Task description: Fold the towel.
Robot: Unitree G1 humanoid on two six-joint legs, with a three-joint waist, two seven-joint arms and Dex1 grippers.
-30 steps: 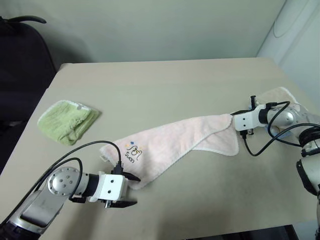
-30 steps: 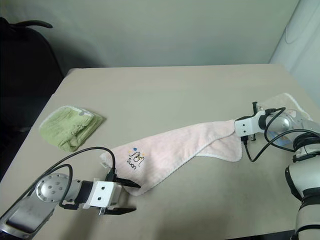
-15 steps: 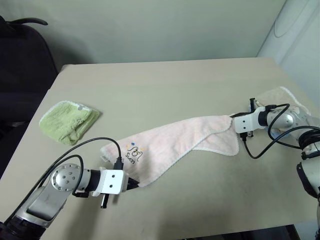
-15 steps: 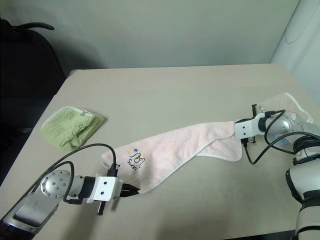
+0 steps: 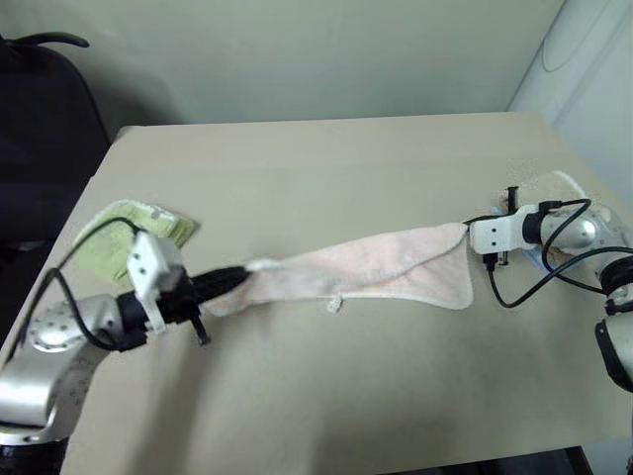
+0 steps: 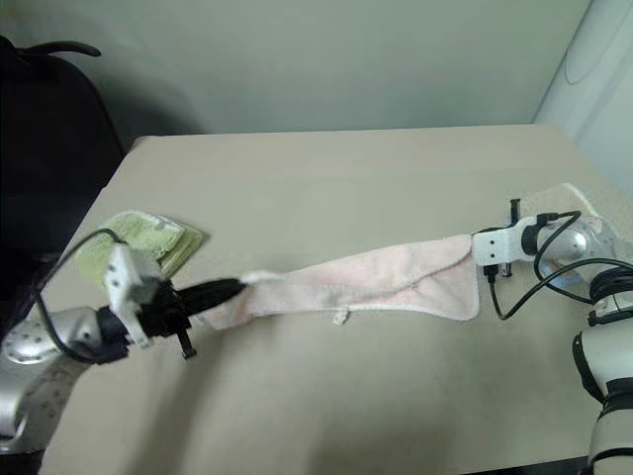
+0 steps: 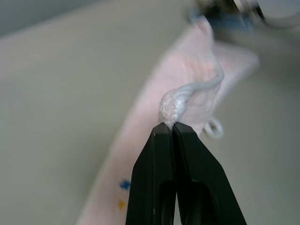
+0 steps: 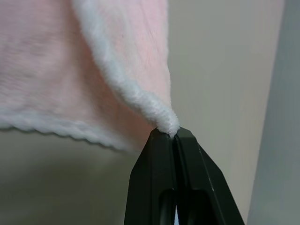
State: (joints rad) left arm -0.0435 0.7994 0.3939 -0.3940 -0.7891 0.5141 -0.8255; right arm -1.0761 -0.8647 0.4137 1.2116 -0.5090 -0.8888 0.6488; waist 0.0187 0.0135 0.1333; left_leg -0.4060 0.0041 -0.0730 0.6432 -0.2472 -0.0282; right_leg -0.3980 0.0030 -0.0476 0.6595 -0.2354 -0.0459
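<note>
Head views, left arm: we see it reach in low from the near left, forearm angled toward the table's middle, with the left gripper (image 5: 240, 272) pointing roughly level along the table.
Head views, left grip: its black fingers are pinched together on one end of the towel (image 5: 381, 265).
Head views, right arm: it comes in from the far right, wrist bent, with the right gripper (image 5: 465, 230) aimed toward the left gripper.
Head views, right grip: we read it as clamped on the towel's other end.
Head views, towel: it stretches as a narrow pink band between the two grippers, sagging onto the table (image 5: 326, 168) near the right gripper.
Head views, other cloth: a green folded towel (image 6: 163, 237) lies just beyond the left wrist; a beige towel (image 5: 564, 188) lies behind the right wrist.
Left wrist view: the fingers (image 7: 154, 173) are pressed flat together, a bunched white edge of the towel (image 7: 187, 75) at their tips; the cloth runs away from them toward the other gripper.
Right wrist view: the fingers (image 8: 154, 183) meet tightly on a white-edged corner, with the towel (image 8: 56, 61) hanging off to one side of the tips.
</note>
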